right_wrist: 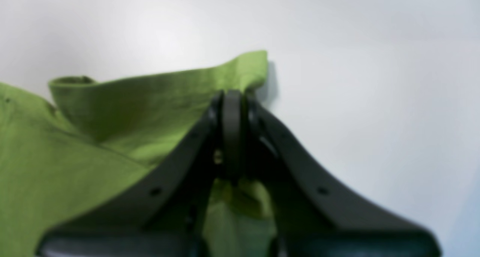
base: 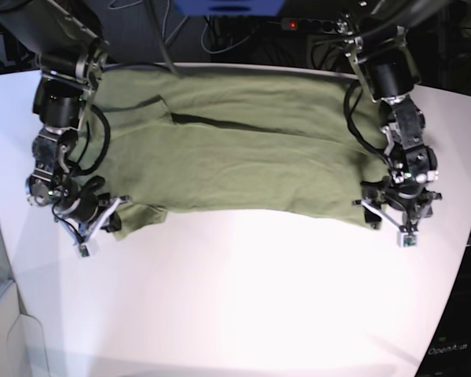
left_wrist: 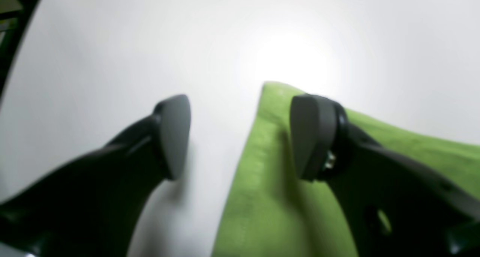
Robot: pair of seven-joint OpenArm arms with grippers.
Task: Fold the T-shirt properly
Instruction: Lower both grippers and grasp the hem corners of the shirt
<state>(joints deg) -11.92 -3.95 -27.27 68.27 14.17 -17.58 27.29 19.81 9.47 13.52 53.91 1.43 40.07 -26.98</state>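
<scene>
T-shirt (base: pixel 243 157) corner in right claw (right_wrist: pixel 232 99)

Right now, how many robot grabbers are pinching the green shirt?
1. The right gripper is shut on the T-shirt at a corner. The left gripper is open over the shirt's other end.

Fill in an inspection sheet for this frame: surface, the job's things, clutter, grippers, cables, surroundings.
Surface: white table, bare in front.
Job's things: green T-shirt spread across the far half, wrinkled, partly folded over lengthwise.
Clutter: nothing seen.
Grippers: right gripper shut on a T-shirt corner, lifting the cloth; left gripper open astride the T-shirt's edge, one finger over the cloth, the other over the table, not gripping.
Cables: black cables looping along both arms.
Surroundings: dark equipment and a power strip behind the table.
</scene>
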